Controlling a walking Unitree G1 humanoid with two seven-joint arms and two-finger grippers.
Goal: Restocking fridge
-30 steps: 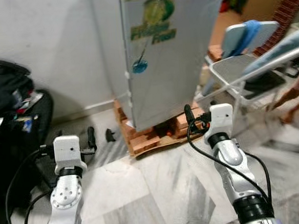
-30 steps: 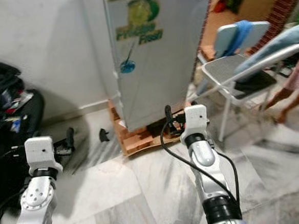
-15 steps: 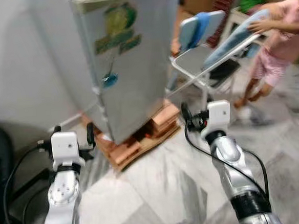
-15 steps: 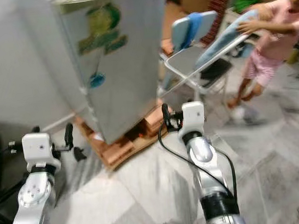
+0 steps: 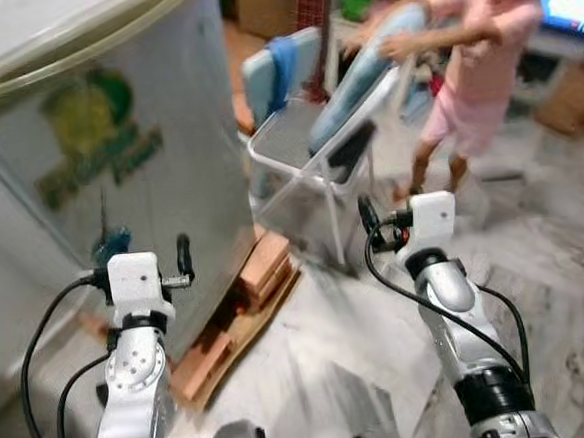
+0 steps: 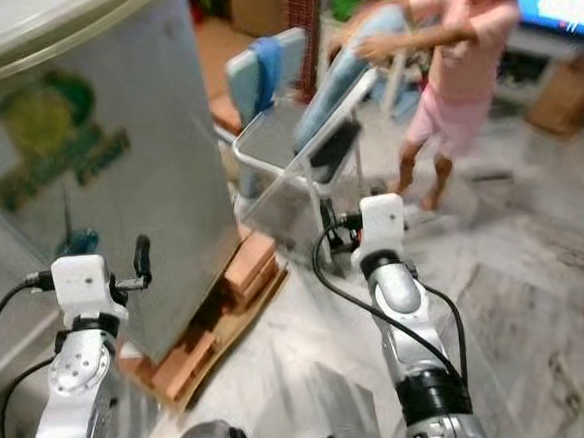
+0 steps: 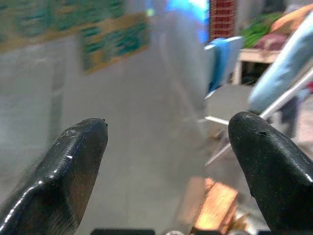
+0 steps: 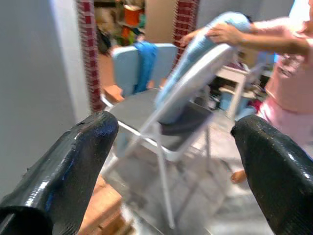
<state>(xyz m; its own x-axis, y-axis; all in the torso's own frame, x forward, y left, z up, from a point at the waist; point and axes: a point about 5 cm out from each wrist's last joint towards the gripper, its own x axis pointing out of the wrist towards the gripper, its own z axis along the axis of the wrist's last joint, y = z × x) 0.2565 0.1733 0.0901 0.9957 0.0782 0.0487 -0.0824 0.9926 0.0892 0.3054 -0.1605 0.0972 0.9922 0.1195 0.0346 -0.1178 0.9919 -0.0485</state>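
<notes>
Robot faces the shut fridge with both pincers empty, nothing yet in hand to restock.

The left gripper (image 7: 166, 161) hangs with its two black fingers spread wide and nothing between them; the fridge (image 5: 88, 163) stands just ahead of it, door closed, raised on a stack of bricks and a board (image 5: 240, 308) that likely keeps it off the tiled floor. The right gripper (image 8: 171, 166) is likewise spread and empty, pointed past the fridge's side toward a folding chair (image 8: 146, 117) well beyond its fingertips. A person (image 5: 481, 55) beyond that chair is holding a second folded chair (image 5: 362, 69) tilted over it. The head views are blurred, so I judge the robot is turning, and opening the door comes next.
</notes>
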